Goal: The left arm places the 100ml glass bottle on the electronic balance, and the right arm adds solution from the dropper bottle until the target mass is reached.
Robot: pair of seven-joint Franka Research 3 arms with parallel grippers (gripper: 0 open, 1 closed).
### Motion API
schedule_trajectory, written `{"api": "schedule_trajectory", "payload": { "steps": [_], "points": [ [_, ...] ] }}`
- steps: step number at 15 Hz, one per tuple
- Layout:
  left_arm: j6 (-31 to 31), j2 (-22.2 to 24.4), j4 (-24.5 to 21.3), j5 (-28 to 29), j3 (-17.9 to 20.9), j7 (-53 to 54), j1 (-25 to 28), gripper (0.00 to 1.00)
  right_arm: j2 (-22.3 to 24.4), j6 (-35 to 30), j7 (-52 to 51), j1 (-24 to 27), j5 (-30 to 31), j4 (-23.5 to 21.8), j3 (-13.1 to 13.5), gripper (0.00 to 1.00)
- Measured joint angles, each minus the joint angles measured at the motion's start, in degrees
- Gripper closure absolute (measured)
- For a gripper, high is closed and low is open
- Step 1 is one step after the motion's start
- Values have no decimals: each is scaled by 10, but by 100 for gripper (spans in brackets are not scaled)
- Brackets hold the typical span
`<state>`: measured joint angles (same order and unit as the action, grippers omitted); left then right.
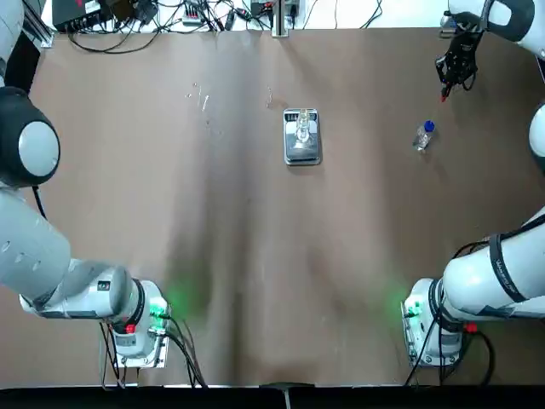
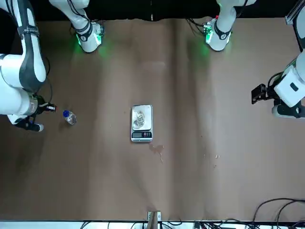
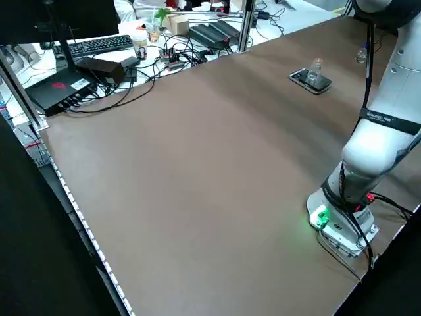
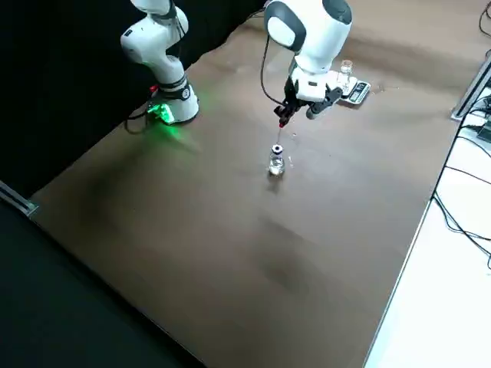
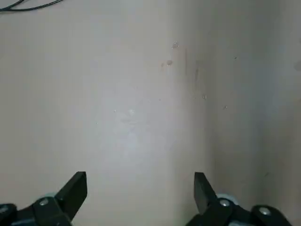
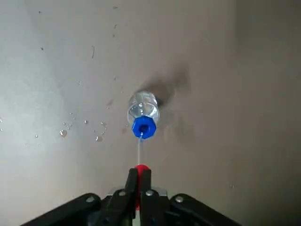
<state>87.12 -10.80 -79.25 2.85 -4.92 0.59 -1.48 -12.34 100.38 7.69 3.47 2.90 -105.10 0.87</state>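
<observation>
The electronic balance lies at the table's middle, toward the far side, with the 100ml glass bottle upright on its steel plate. To its right stands the dropper bottle, showing its blue collar. My right gripper hangs above and just beyond it, shut on the red dropper top. The glass pipette points down at the bottle's mouth. My left gripper is open over bare table at the left side, holding nothing.
Cables and electronics run along the far edge. Small droplets spot the table beside the dropper bottle. The two arm bases sit at the near edge, with wide bare tabletop between them.
</observation>
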Motion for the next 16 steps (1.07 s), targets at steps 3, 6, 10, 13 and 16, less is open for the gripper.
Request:
{"api": "schedule_trajectory", "payload": {
  "steps": [3,6,10,13,16],
  "points": [
    [0,0,0,0,0,0,0,0,0,16,0,0,0,-15,0,95],
    [0,0,0,0,0,0,0,0,0,21,-1,0,0,-19,0,95],
    [0,0,0,0,0,0,0,0,0,25,-7,2,1,-20,0,95],
    [0,0,0,0,0,0,0,0,0,30,-17,10,1,-20,0,95],
    [0,0,-1,0,0,0,0,0,0,31,-19,12,1,-20,0,95]
  ]
}}
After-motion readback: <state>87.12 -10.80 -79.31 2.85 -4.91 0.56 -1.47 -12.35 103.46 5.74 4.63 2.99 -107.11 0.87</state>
